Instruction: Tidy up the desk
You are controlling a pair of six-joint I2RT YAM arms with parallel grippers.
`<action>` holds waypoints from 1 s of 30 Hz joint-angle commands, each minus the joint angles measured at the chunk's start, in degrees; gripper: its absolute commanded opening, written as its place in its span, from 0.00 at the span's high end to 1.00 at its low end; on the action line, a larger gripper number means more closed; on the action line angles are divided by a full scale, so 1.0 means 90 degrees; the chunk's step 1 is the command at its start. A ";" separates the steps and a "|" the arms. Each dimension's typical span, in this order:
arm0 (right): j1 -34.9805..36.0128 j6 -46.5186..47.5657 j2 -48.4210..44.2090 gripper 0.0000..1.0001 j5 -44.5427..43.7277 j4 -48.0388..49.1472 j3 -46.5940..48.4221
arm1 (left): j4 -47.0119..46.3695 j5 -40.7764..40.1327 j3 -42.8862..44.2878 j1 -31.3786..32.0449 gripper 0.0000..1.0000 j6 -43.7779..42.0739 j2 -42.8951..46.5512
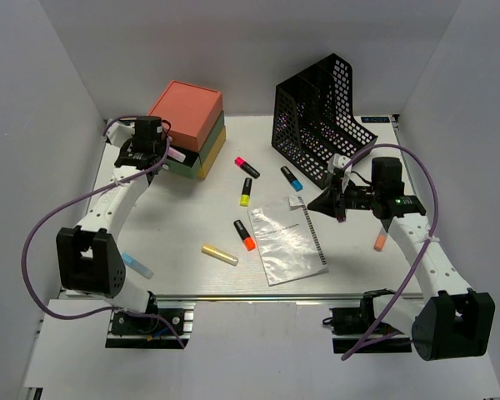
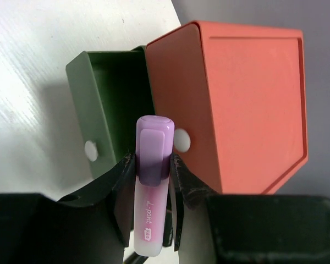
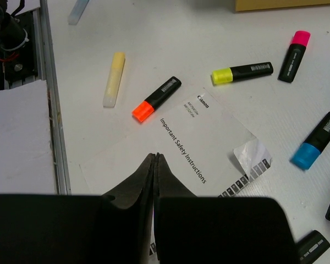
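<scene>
While your left claw (image 2: 152,166) clamps the marker (image 2: 150,220) before the open drawer (image 2: 107,82), likely for stowing, your right claw (image 3: 155,160) hangs pinched together.

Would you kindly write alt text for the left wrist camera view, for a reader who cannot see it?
The left tool grips a lilac highlighter, its cap pointing away from the camera. Just beyond it is a salmon-pink drawer box with an open green drawer beneath it, stacked on the white desk.
</scene>
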State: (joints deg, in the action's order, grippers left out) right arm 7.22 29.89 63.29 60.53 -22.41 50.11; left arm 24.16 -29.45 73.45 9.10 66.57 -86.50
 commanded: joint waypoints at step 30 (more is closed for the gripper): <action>0.0153 0.0975 0.0097 0.70 0.0217 -0.0624 0.0126 | -0.1355 0.1494 0.0199 -0.0474 0.35 -0.0374 0.0254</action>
State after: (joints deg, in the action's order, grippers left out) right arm 7.42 34.81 63.59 60.62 -25.08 49.78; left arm 15.16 -19.14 75.40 5.04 66.72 -91.70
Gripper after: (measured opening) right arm 0.302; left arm 0.681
